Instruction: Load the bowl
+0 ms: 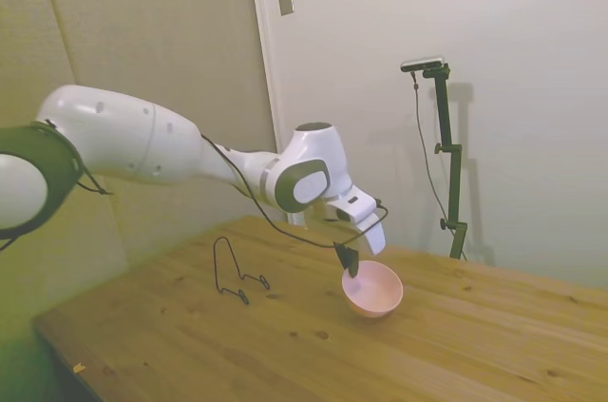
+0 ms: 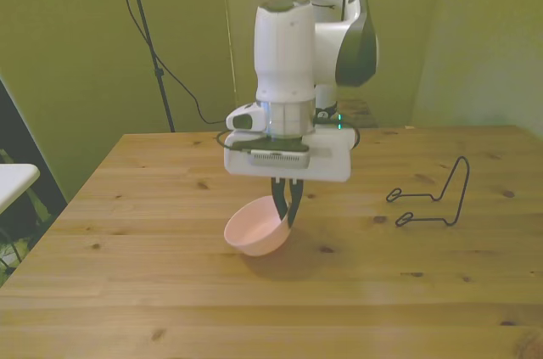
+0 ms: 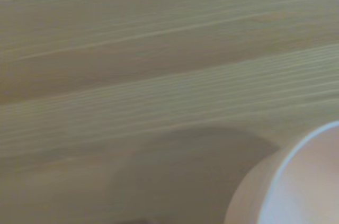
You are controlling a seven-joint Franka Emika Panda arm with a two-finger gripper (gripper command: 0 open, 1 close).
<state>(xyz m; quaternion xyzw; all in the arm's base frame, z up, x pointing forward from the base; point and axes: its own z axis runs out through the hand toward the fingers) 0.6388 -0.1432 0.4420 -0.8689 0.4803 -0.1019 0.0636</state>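
Bowl (image 2: 255, 229) first: the small pale pink dish hangs tilted just above the wooden counter (image 2: 153, 291), pinched at its rim by the gripper (image 2: 288, 210). In the front view the dark fingers (image 2: 293, 204) stand close together on the rim at the bowl's right side, one inside the wall and one outside, so the rest of the dish droops away from them. The side view shows the same thing: the bowl (image 1: 372, 289) is clear of the counter, its open face turned partly toward the camera, with a shadow beneath it. The wrist view catches only a blurred curve of the pink rim (image 3: 296, 181) over the wood grain.

The thin black wire rack (image 2: 434, 198) stands well apart, toward the front view's right, and is probably where the bowl belongs.

A rim pinch on smooth plastic is a weak hold, so the carry should be slow and level, without sudden wrist turns that could let the dish swing or slip. Raising it enough to pass over the wire loop, then lowering it gently against the upright, looks like the safest way. Opening the fingers should wait until the bowl is supported.
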